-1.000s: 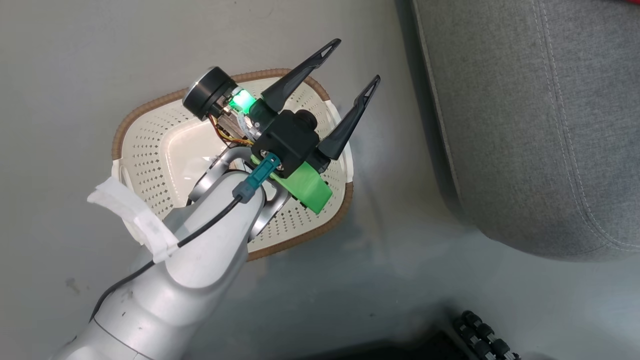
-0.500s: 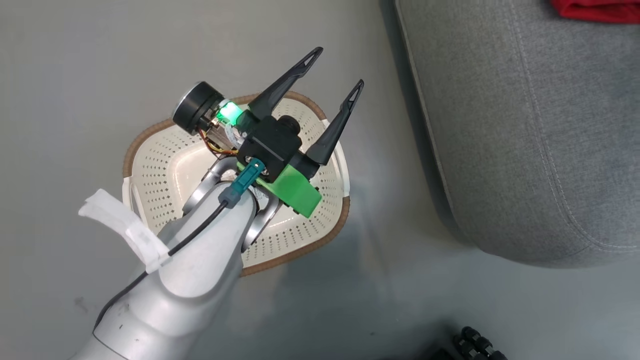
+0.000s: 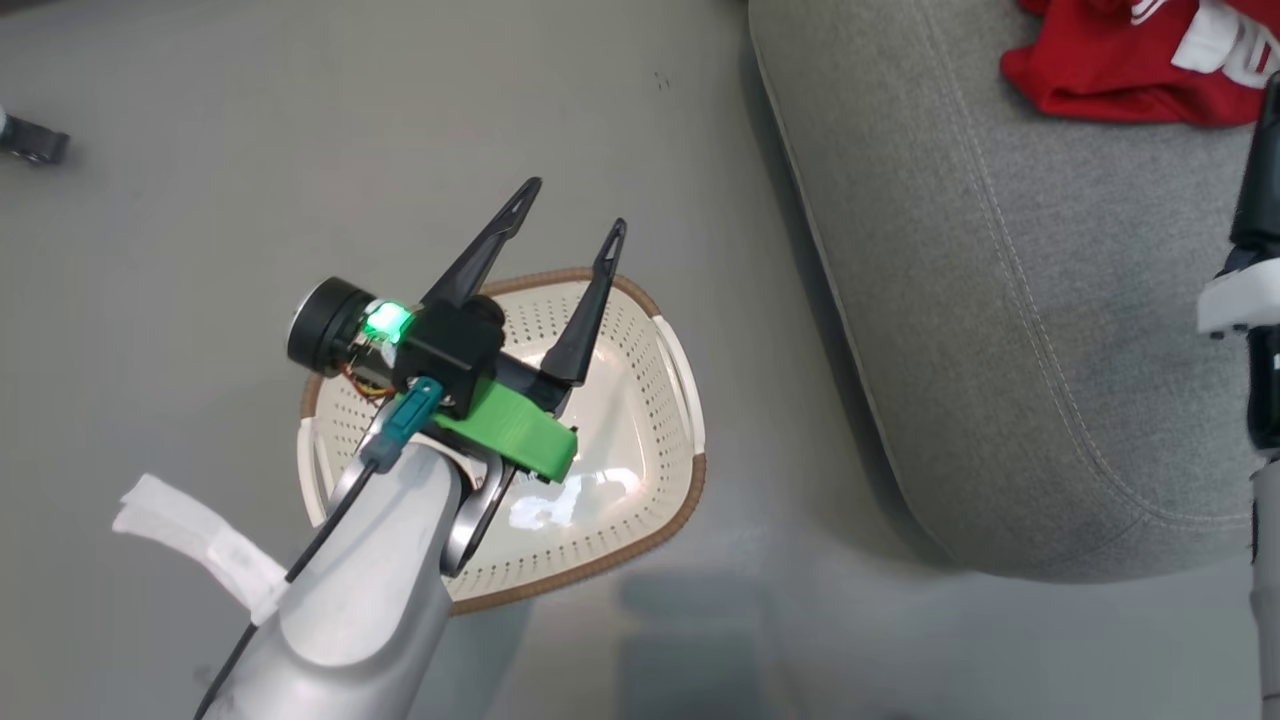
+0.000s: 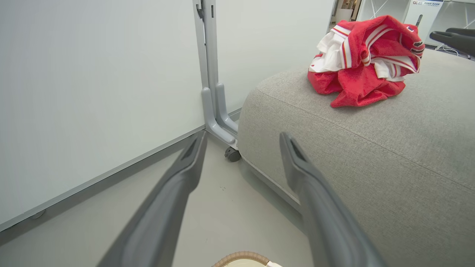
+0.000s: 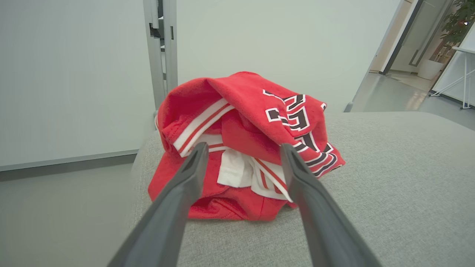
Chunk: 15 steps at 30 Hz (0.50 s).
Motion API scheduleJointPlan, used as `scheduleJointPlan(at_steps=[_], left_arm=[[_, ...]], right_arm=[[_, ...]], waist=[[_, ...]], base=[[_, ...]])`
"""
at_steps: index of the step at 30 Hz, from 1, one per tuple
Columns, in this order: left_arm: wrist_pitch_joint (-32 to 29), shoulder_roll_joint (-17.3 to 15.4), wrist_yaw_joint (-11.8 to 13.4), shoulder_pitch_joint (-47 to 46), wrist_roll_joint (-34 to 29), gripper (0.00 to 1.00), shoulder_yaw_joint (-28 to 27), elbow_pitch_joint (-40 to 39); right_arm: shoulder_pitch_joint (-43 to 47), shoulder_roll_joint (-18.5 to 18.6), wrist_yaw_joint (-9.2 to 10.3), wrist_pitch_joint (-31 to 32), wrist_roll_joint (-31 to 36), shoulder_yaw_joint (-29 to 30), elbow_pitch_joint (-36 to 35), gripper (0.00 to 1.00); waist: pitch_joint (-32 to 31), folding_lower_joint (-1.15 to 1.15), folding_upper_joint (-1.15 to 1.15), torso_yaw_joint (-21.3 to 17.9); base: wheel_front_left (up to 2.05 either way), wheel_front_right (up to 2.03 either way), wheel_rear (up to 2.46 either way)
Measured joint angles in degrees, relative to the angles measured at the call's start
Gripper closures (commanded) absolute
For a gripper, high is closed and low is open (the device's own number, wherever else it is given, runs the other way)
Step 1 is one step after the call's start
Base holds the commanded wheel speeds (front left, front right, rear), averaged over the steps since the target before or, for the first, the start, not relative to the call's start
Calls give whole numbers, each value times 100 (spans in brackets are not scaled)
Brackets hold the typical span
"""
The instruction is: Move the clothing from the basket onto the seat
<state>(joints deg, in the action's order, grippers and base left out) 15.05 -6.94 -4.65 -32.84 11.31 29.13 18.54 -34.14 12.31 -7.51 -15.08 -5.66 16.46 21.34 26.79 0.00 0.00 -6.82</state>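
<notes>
Clothing (image 3: 1100, 80) cut off, seemingly heaped on seat (image 3: 1000, 300).

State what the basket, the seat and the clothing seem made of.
Basket: likely glossy cream plastic, perforated, glare on its floor; brown woven-look rim. Seat: matte grey woven upholstery, stitched seam. Clothing: red sports fabric, probably synthetic, soft crumpled folds.

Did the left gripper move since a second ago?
Yes. Against the basket, the left gripper has shifted leftward in the head view, away from the seat.
</notes>
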Motion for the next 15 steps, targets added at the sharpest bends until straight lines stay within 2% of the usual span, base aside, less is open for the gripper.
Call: scheduleJointPlan(at_steps=[7, 15], left_arm=[[9, 73, 99, 493, 70, 0, -575, -170], [9, 137, 112, 978, 65, 0, -1226, -336]], right_arm=[[561, -322, 0, 0, -4, -463, -621, 0], [865, -603, 0, 0, -94, -1054, -911, 0]], waist=[[-399, 0, 0, 242], [-787, 0, 0, 618]], base=[[0, 0, 0], [0, 0, 0]])
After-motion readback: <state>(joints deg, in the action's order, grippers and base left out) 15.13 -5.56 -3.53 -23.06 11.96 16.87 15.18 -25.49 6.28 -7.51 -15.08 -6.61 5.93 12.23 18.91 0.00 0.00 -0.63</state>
